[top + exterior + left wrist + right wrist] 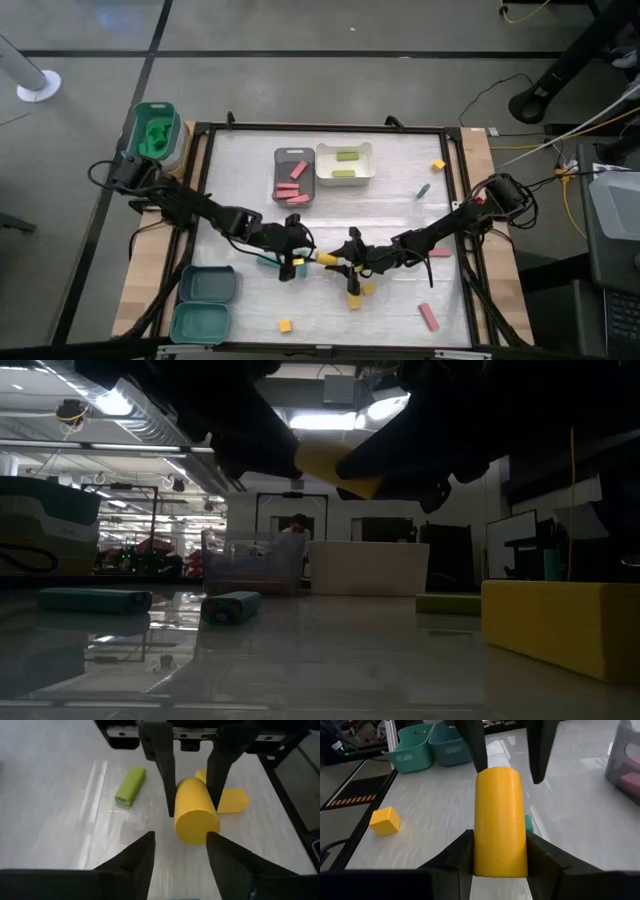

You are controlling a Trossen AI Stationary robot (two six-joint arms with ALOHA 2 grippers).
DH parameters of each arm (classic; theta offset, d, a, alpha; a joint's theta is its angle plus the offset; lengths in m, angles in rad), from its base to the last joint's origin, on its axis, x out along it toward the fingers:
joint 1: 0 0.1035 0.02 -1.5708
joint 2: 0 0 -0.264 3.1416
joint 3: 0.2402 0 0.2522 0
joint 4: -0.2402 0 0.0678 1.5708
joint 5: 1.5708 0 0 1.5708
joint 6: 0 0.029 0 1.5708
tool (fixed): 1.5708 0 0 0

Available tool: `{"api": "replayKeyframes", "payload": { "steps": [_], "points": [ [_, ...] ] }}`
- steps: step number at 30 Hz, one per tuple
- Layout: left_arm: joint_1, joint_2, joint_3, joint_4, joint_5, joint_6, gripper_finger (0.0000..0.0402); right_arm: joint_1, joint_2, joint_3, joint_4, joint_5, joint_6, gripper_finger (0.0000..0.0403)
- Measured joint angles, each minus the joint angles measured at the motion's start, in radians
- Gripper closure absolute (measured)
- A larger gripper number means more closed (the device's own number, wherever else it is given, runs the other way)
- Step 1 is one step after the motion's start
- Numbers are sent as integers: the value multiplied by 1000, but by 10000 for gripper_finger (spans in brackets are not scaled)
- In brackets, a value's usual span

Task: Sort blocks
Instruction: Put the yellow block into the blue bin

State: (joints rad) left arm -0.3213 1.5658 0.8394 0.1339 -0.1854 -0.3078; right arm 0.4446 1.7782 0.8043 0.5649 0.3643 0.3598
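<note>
A yellow rounded block (327,259) hangs above the table's middle, between my two grippers. My right gripper (500,847) reaches in from the right and is shut on it. My left gripper (180,845) faces it from the left, open. Its fingers (472,747) stand on either side of the block's free end (196,825); whether one touches it I cannot tell. In the low view the block (335,470) sits well above the tabletop. Loose blocks lie around: green (130,785), yellow (232,800), a yellow cube (385,820), pink (428,317). My right gripper pinches the yellow block's two long sides (482,850) between its two fingers, at the end toward the table's right. The fingers come slanting down from the right and lie along the block. The block is lifted clear, its free end pointing at my left gripper.
At the back, a grey tray (278,165) holds pink blocks and a white tray (322,163) holds green ones. Two teal trays (205,285) (200,322) stand near left, a teal bin (157,130) far left. A yellow block (560,625) and a teal one (230,605) lie on the table.
</note>
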Motion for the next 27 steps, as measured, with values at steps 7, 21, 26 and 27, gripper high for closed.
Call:
{"api": "replayKeyframes", "payload": {
  "steps": [7, 21, 26, 27],
  "points": [
    [-33, 45, 0, 65, -9, 59, 190, 2, 0, 0, -29, -15, -2, 264],
    [-61, 46, 0, 92, -1, 147, 188, -1, -1, 1, -48, -12, 1, 264],
    [-57, 46, 0, 97, -24, 133, 188, 0, -1, 0, -39, -10, 2, 264],
    [-57, 46, 0, 97, -34, 138, 188, 0, -1, 0, -39, -10, 1, 264]
  ]
}}
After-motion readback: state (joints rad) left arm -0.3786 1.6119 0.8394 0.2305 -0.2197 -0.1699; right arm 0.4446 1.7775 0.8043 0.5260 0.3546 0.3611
